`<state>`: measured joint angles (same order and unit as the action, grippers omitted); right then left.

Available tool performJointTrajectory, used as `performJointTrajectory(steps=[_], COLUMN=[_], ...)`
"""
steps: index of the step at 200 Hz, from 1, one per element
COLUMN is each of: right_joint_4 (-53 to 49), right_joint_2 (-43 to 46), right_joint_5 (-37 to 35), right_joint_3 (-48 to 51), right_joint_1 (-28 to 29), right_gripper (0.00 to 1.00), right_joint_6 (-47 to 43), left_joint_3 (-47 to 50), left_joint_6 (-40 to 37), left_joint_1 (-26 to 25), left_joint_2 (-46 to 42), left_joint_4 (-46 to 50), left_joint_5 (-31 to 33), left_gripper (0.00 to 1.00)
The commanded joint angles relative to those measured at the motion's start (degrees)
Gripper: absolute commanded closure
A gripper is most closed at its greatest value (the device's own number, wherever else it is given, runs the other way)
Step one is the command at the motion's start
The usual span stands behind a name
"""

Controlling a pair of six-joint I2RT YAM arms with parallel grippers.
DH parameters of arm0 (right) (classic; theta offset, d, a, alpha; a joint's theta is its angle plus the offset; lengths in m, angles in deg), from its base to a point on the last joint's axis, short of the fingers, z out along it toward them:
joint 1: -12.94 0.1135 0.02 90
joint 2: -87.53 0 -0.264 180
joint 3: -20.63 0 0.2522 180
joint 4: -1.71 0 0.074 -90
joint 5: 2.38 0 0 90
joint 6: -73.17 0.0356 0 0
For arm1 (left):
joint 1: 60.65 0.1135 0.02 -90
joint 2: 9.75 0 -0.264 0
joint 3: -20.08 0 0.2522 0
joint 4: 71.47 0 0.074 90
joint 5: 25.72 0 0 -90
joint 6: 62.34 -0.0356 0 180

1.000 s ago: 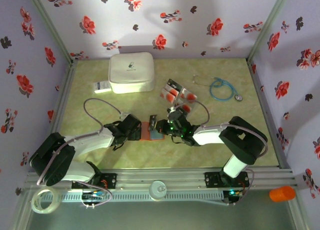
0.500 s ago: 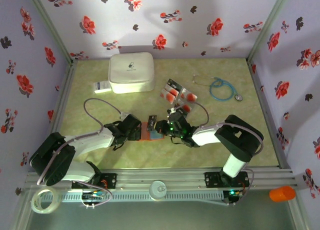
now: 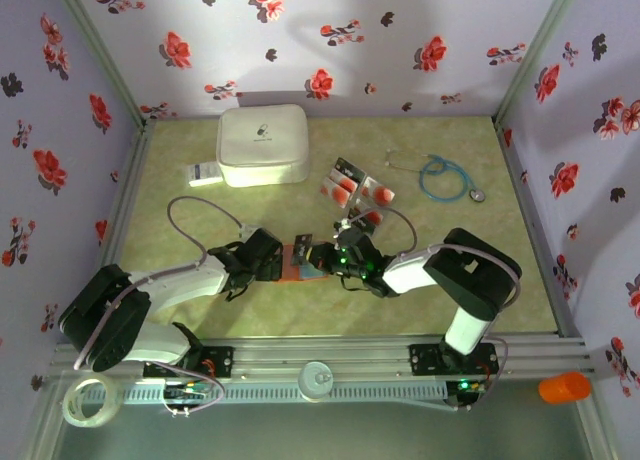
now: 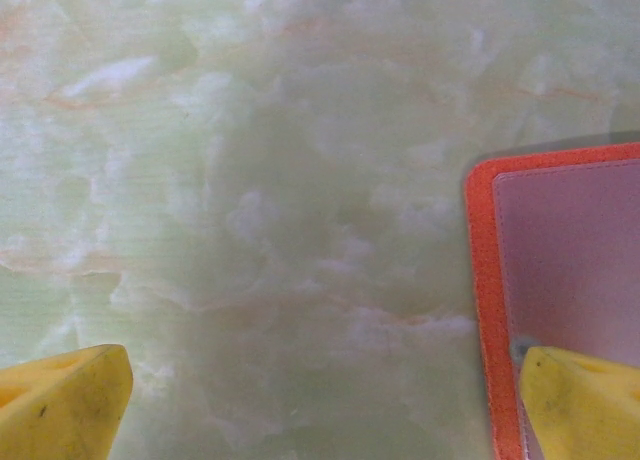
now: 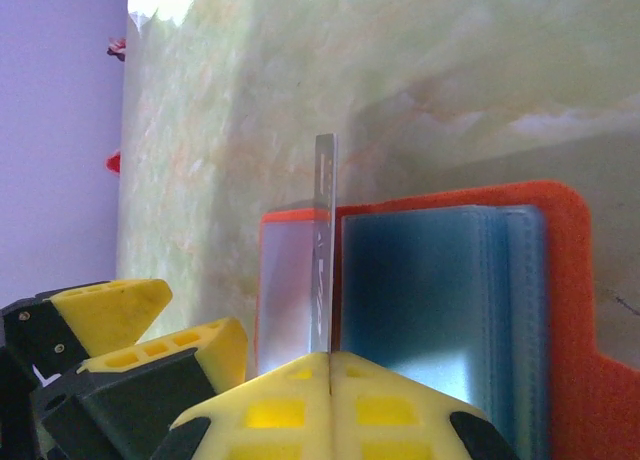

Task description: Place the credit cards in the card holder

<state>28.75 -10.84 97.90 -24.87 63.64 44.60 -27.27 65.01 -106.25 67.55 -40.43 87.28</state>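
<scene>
right fingers (image 5: 270, 415) pinched on a credit card (image 5: 324, 240) seen edge-on, upright over the open card holder (image 5: 565, 270)

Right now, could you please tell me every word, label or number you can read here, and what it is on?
Nothing here can be read.
White case: a small dark logo, too small to read.
White label beside it: dark print, blurred.
Cards: markings too small to read.

Credit cards (image 3: 352, 188) lie behind the card holder (image 3: 293, 267), slightly right.
</scene>
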Motion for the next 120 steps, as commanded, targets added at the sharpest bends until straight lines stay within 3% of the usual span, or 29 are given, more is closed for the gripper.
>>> performJointTrajectory(steps=[1,120], right_joint_4=[2.6,-1.4], right_joint_2=[-1.5,0.2], right_joint_5=[0.5,0.9], right_joint_3=[1.5,3.4], right_joint_1=[0.7,1.5], right_gripper=[1.00,1.00], right_joint_6=[1.5,1.7], left_joint_3=[-0.3,-0.5], left_joint_6=[0.0,-0.1], left_joint_1=[-0.5,-0.4], left_joint_2=[0.5,0.7], left_joint_4=[0.9,0.8], left_joint_5=[1.6,1.6], left_gripper=[0.00,0.00])
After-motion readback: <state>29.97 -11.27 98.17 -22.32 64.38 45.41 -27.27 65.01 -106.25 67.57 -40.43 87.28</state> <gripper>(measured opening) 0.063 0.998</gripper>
